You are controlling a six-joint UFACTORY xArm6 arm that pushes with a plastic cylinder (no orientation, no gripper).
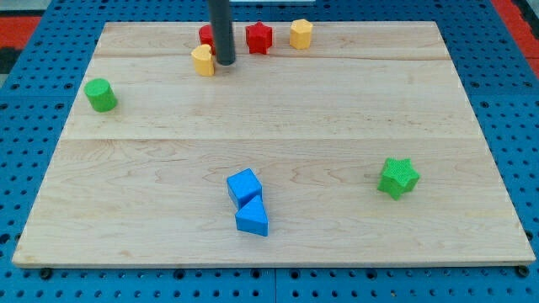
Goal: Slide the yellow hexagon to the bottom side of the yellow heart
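The yellow hexagon sits near the view's top, right of centre. The yellow heart lies further left and a little lower. My tip stands just right of the yellow heart, close to or touching it, and well left of the yellow hexagon. The rod hides part of a red block behind it.
A red star lies between the rod and the yellow hexagon. A green cylinder-like block is at the view's left. A green star is at the lower right. A blue cube and a blue triangle touch at the bottom centre.
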